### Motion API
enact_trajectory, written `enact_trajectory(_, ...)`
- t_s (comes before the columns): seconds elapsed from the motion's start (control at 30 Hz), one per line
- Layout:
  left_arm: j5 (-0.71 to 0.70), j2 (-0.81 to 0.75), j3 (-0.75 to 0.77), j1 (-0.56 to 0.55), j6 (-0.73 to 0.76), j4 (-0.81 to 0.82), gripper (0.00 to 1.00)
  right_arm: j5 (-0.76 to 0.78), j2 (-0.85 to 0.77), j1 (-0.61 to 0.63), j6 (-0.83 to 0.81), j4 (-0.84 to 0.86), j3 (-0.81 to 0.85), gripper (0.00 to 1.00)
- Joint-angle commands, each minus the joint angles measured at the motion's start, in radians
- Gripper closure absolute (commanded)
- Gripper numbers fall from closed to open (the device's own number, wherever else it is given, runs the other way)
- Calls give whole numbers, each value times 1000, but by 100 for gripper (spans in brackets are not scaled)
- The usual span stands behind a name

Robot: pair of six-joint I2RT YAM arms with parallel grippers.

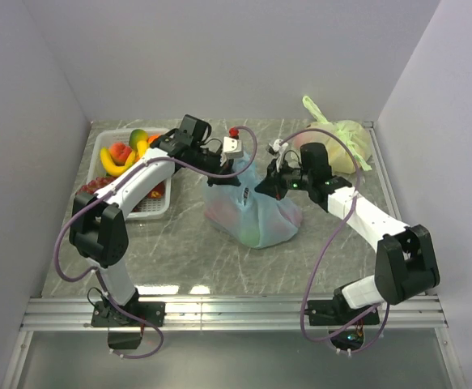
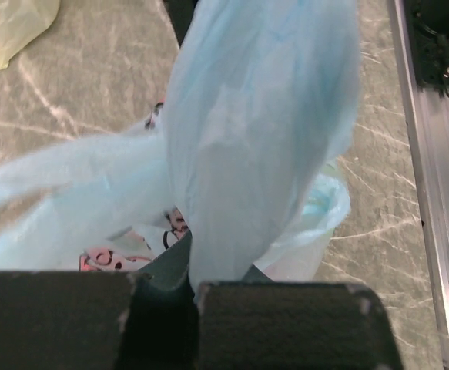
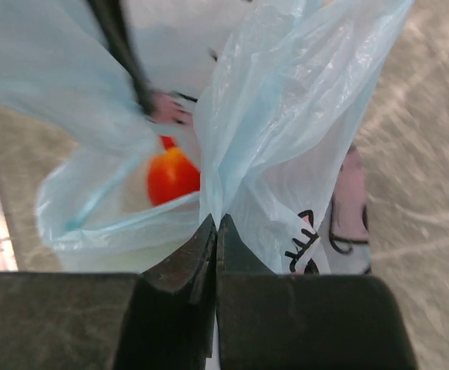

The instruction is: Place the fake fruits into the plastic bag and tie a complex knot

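Pinching the plastic bag [image 1: 252,212] mid-frame on the surface [image 1: 179,259]: left fingers [image 2: 286,327] clamped on one strip, right fingers [image 3: 185,270] on another. Red-orange fruit [image 3: 172,173] inside; more fake fruits [image 1: 126,154] in basket [image 1: 148,215], upper left.

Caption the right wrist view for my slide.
Right pincer shut on the plastic bag, a red-orange fake fruit inside.

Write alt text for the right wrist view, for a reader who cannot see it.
The shut right claw pinches a fold of a thin translucent light-blue plastic bag with dark printed marks. A glossy red-orange plastic fruit shows inside the bag, left of the fold. A grey marbled table lies behind.
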Motion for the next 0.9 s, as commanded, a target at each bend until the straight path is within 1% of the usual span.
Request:
enact_trajectory(0.0,90,26,79,-18,95,-69,99,-279,39,-14,4,-34,112,100)
enact_trajectory(0.07,80,38,80,-41,121,-76,99,-324,47,-17,10,-39,126,100)
enact_trajectory(0.13,79,38,67,-49,109,-45,99,-358,50,-17,-12,-74,142,100)
enact_trajectory(0.17,84,41,65,-55,103,-40,99,-361,53,-17,-18,-92,148,94)
enact_trajectory(0.23,93,45,71,-58,106,-46,99,-370,66,-17,-50,-150,171,85)
enact_trajectory(0.27,96,49,74,-58,110,-51,99,-372,69,-17,-59,-164,174,72)
enact_trajectory(0.3,109,50,77,-58,115,-57,99,-370,66,-17,-65,-166,174,66)
enact_trajectory(0.33,113,53,82,-60,122,-77,99,-369,60,-17,-64,-160,169,62)
enact_trajectory(0.37,119,62,85,-58,136,-86,98,-370,56,-17,-64,-154,165,53)
enact_trajectory(0.4,127,65,96,-60,145,-99,98,-369,50,-17,-58,-136,159,48)
enact_trajectory(0.43,138,68,99,-60,149,-106,98,-367,49,-15,-56,-131,157,46)
enact_trajectory(0.47,144,76,103,-61,143,-106,98,-367,52,-14,-58,-132,165,41)
enact_trajectory(0.5,148,78,106,-60,147,-115,98,-361,56,-14,-64,-132,169,41)
enact_trajectory(0.6,152,91,120,-68,167,-137,98,-349,81,-12,-62,-123,189,44)
enact_trajectory(0.7,149,104,137,-77,182,-166,97,-346,107,-12,-36,-103,212,58)
enact_trajectory(0.73,147,107,142,-78,193,-178,96,-346,112,-12,-21,-91,215,72)
enact_trajectory(0.8,138,104,143,-77,198,-188,95,-344,113,-11,-26,-94,217,84)
enact_trajectory(0.83,135,99,143,-78,207,-195,93,-347,113,-12,-29,-92,214,95)
enact_trajectory(0.87,127,95,139,-75,208,-198,90,-347,109,-15,-33,-94,209,100)
